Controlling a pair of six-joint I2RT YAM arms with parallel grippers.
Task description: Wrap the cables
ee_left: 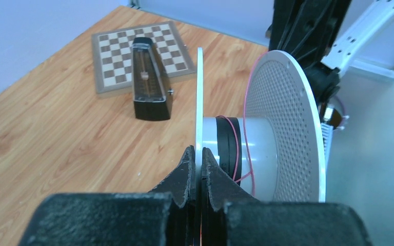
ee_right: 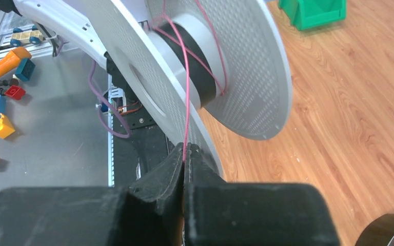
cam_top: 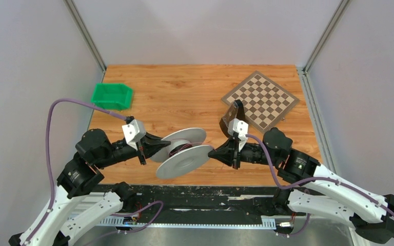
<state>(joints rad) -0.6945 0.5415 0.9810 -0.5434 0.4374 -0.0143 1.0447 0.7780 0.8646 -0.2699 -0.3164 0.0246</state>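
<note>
A grey plastic spool (cam_top: 183, 154) is held tilted above the near table edge. My left gripper (cam_top: 159, 145) is shut on the rim of one spool flange (ee_left: 199, 102). A thin reddish wire (ee_right: 186, 97) runs from the spool's hub (ee_right: 200, 56), over black windings, down into my right gripper (ee_right: 186, 154), which is shut on it. In the top view my right gripper (cam_top: 213, 152) sits at the right rim of the spool. A few red wire turns (ee_left: 247, 128) show on the hub in the left wrist view. The wire's whitish end is hidden.
A chessboard (cam_top: 260, 99) lies at the back right with a black metronome (cam_top: 234, 117) at its near corner. A green bin (cam_top: 112, 96) stands at the back left. Toy bricks (ee_right: 0, 102) lie on the grey surface below the table.
</note>
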